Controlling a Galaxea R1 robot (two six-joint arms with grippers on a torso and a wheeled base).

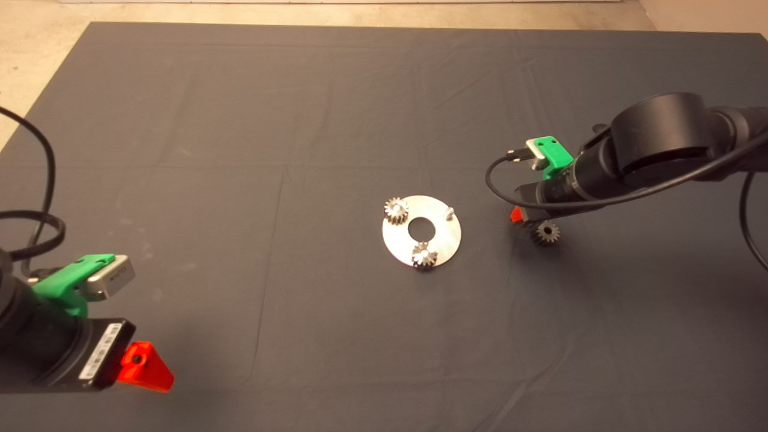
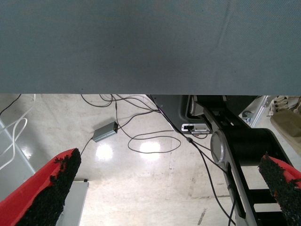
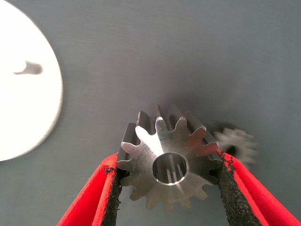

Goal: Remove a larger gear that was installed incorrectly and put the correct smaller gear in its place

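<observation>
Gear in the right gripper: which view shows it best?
Right wrist view: the gear fills it, teeth and bore clear, held by the right gripper. Head view: the right arm hides the grip. Left wrist view: none of it.

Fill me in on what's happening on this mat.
The right gripper has its jaws closed on a steel gear, low over the mat just right of the round metal plate. A darker gear lies loose beside it. The plate carries two small gears on pegs, and its third peg stands bare. The left gripper waits open at the mat's near left edge.
</observation>
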